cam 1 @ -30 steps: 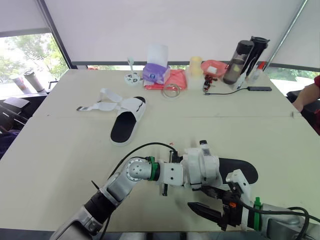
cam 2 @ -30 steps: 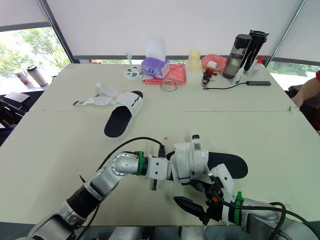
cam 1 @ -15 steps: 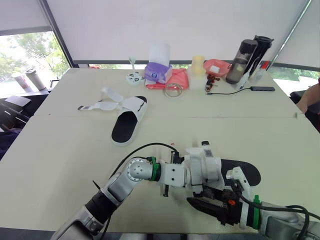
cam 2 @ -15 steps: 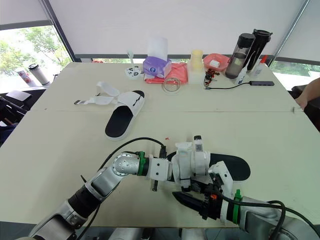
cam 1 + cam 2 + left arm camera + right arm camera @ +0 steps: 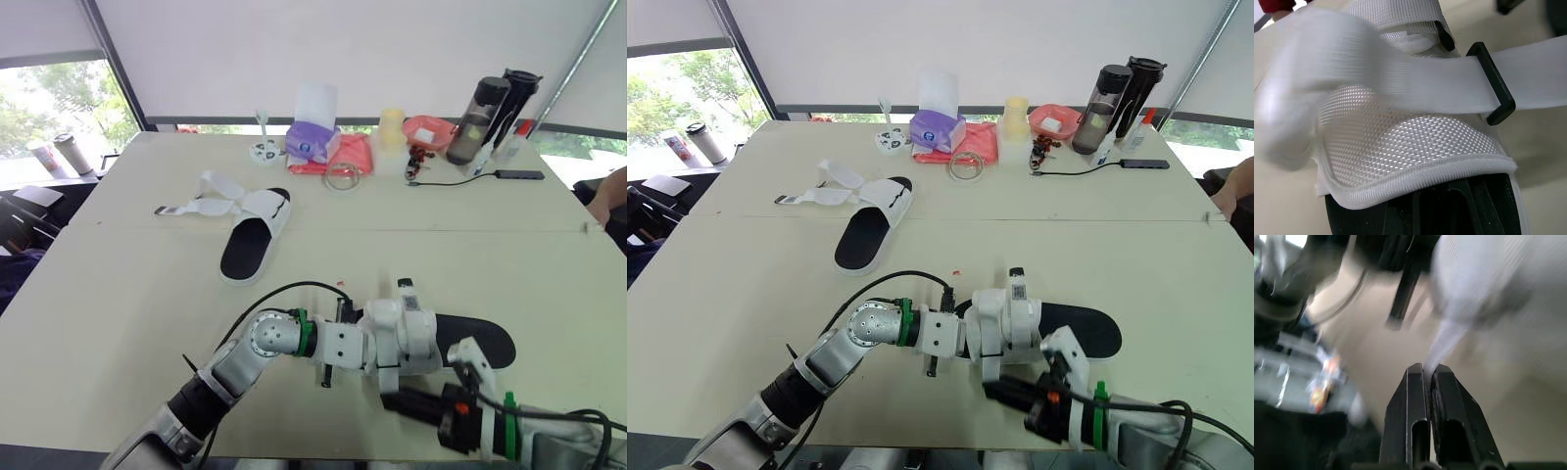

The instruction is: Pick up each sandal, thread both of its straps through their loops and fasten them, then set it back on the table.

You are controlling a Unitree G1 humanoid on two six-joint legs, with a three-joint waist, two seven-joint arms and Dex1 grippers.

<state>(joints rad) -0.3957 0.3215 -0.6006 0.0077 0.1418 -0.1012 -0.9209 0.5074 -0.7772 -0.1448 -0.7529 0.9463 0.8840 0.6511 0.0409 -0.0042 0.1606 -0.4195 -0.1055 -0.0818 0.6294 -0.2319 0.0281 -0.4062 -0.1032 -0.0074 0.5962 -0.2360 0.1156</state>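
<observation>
Sandal [image 5: 482, 339] is lying on the table [image 5: 118, 294] with its black footbed up, right against the left claw [image 5: 416, 338], heel stretching away to that claw's right. The left claw is pressing in at the white upper; whether it is apart or together cannot be told. In its wrist view the mesh upper [image 5: 1415, 142] is sitting just ahead of the claw, and a strap [image 5: 1528, 78] is running through a black loop [image 5: 1493, 83] beyond it.

The right claw [image 5: 407, 401] is hovering low, just nearer than the left claw. Its fingers [image 5: 1444, 396] are pressing together, clamping a thin white strap end [image 5: 1447, 340] that is rising blurred out of the tips.

The second sandal [image 5: 250, 235] is resting well beyond the left claw and off to its left, its loose straps [image 5: 201, 201] spreading flat on the table. Farther out from both claws, along the far edge, a tissue box [image 5: 312, 142], a pink bowl [image 5: 426, 132] and two dark bottles [image 5: 485, 117] are standing. A person's arm [image 5: 612, 191] is showing far to the right of the right claw.
</observation>
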